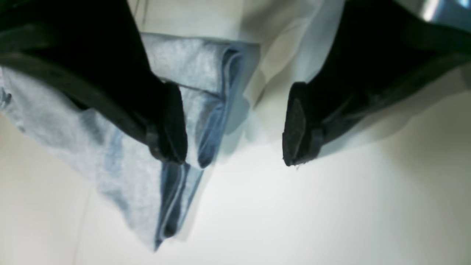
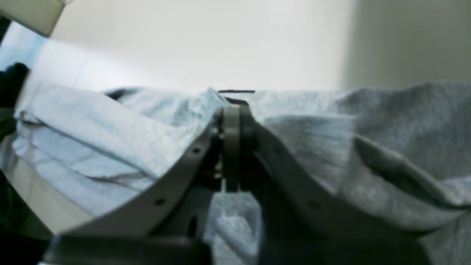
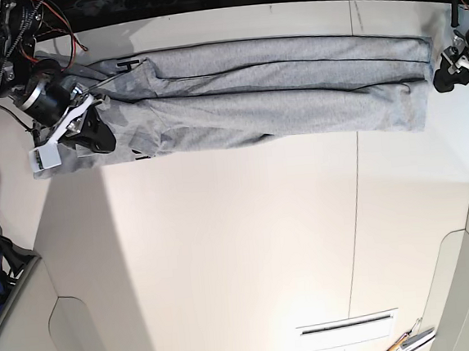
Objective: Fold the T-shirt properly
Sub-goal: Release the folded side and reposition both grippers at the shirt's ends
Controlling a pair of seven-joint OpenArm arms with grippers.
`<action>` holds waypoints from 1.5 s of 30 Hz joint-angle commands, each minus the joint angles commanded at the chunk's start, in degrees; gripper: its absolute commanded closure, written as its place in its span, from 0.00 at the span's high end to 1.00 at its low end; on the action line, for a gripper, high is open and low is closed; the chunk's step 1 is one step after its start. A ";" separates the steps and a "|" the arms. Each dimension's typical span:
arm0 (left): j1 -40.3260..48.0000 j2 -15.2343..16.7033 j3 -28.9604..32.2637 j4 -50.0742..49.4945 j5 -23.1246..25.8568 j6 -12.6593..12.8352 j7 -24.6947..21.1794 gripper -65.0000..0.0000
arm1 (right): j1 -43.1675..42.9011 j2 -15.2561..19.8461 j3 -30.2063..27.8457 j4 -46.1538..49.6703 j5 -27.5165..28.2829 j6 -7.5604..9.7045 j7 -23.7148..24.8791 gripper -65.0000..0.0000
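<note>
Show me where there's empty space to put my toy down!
There's a big bare patch on the table, between the grey T-shirt and the pencil. It's crowded at the T-shirt's far left in the base view, where the right gripper is.

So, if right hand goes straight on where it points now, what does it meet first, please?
The right hand would probably meet the shirt first; whether it already touches the cloth is unclear.
</note>
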 joint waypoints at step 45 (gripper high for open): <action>-0.22 1.53 8.00 8.85 8.57 0.00 -4.85 0.00 | 0.02 0.02 3.78 -0.76 11.89 0.02 -4.35 0.00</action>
